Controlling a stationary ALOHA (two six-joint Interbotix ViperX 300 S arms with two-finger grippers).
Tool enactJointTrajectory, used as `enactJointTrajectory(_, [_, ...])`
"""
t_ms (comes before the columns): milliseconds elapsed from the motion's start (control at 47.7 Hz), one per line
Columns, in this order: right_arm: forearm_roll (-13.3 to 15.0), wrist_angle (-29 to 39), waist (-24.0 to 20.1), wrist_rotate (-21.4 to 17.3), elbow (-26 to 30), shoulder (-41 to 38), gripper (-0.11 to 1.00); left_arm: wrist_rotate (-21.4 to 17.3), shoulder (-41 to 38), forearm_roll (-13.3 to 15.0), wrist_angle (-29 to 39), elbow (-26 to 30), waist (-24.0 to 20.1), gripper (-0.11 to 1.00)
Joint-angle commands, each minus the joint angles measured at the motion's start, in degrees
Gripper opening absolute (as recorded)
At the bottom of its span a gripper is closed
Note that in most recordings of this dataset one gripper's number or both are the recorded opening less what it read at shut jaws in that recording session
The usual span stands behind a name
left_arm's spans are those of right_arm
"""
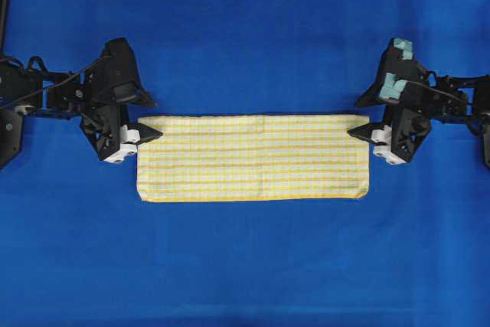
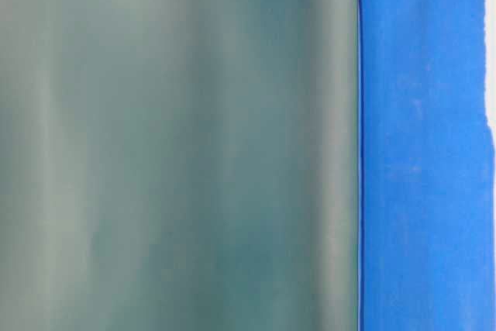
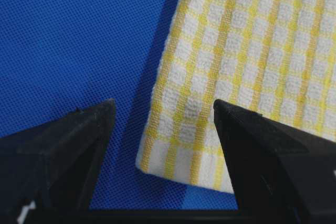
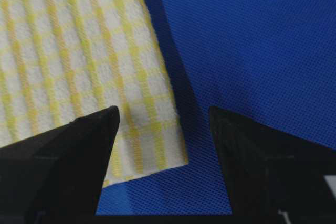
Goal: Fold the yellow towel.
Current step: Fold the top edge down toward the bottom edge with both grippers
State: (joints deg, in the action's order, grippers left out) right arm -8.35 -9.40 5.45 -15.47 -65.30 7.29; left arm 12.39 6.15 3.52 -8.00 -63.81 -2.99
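Overhead exterior: yellow towel [image 1: 253, 158] lies folded on blue cloth [image 1: 245, 36].

A plain blue woven cloth surface [image 1: 245, 28] fills the overhead view from edge to edge, evenly lit, with faint creases and soft shadows. In the wrist views its fine mesh weave shows. In the table-level view, a blurred grey-green panel [image 2: 178, 145] covers most of the frame, with blue cloth on its right.
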Motion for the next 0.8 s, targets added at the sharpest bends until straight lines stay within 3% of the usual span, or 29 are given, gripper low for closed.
enactJointTrajectory(0, [0.2,-0.5,0.2,0.1,0.9,-0.6,0.7,0.0,-0.6,-0.1,0.2,1.1,-0.1,0.68])
enactJointTrajectory(273, [0.9,-0.3,0.1,0.4,1.0,-1.1,0.64,0.2,-1.4,-0.1,4.8,2.1,-0.1,0.63])
enactJointTrajectory(336, [2.3,-0.3,-0.4,0.4,1.0,-1.1,0.54,0.2,-1.6,-0.1,6.8,2.6,0.0,0.54])
enactJointTrajectory(524, [4.3,0.1,-1.1,0.4,1.3,-0.9,0.04,0.1,-1.5,-0.2,13.4,4.6,0.2,0.05])
enactJointTrajectory(776, [4.5,4.1,-0.5,0.4,2.3,4.0,0.02,-0.1,3.7,-0.9,16.4,6.6,-0.1,0.02])
